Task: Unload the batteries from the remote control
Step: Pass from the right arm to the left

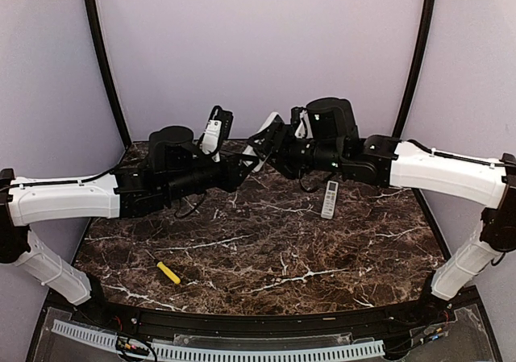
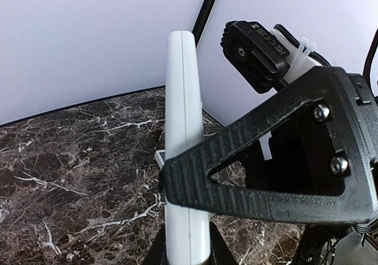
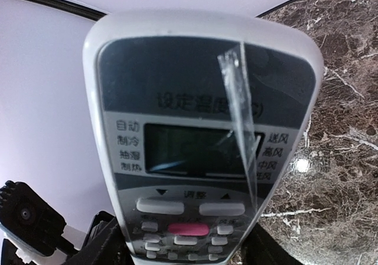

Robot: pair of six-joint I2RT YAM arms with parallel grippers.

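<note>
A screwdriver [image 1: 168, 272] is lying on the tabletop [image 1: 266, 249] at the near left, showing only from above. The left fingers [image 2: 217, 254] are gripping the remote [image 2: 184, 129] across its thin body, holding it off the tabletop at the far middle. The left wrist is seeing it edge-on, while the right wrist is facing its display and buttons, with tape [image 3: 239, 117] running down the front. The right fingers [image 2: 266, 176] are lying along its edge, but I cannot tell whether they are clamping. Batteries are not showing in any view. A second remote [image 1: 330, 199] is lying flat at the right, seen whole only from above.
</note>
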